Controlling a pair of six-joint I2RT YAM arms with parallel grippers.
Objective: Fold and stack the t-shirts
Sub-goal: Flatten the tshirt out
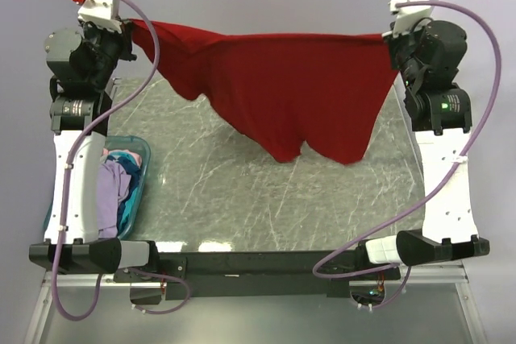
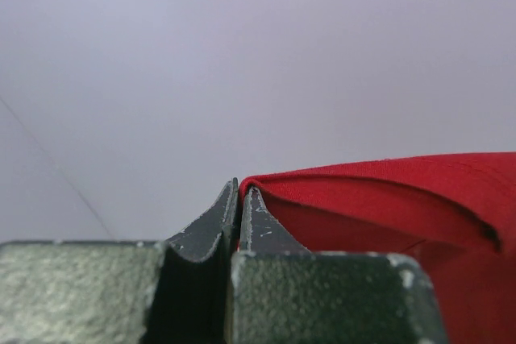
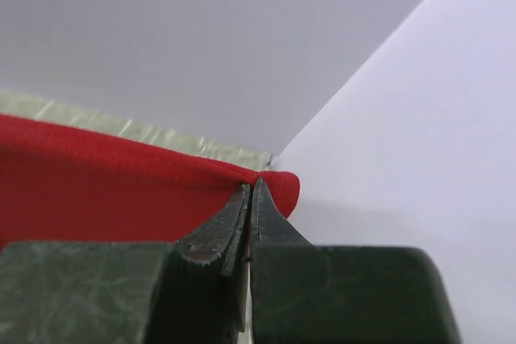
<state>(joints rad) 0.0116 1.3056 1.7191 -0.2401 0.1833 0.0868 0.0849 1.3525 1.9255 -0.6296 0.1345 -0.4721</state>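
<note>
Holding the red t-shirt up by two ends of one edge, we have it stretched between our arms at the far side of the table. Our left gripper is pinched tight on the shirt's left end, jaws pressed together with only a fold of red cloth between them. Our right gripper is clamped the same way on the right end, a small curl of fabric bulging past its tips.

The top edge runs nearly taut and level from one gripper to the other. The rest hangs in uneven drapes above the marbled table, and we cannot tell whether the lowest folds touch it. We judge this spread lets the garment hang open, so it can be laid down flat for folding.

Beside our left arm, a teal basket holds more clothes, purple and blue, likely next in line. We see no folded stack, so the task looks early.
</note>
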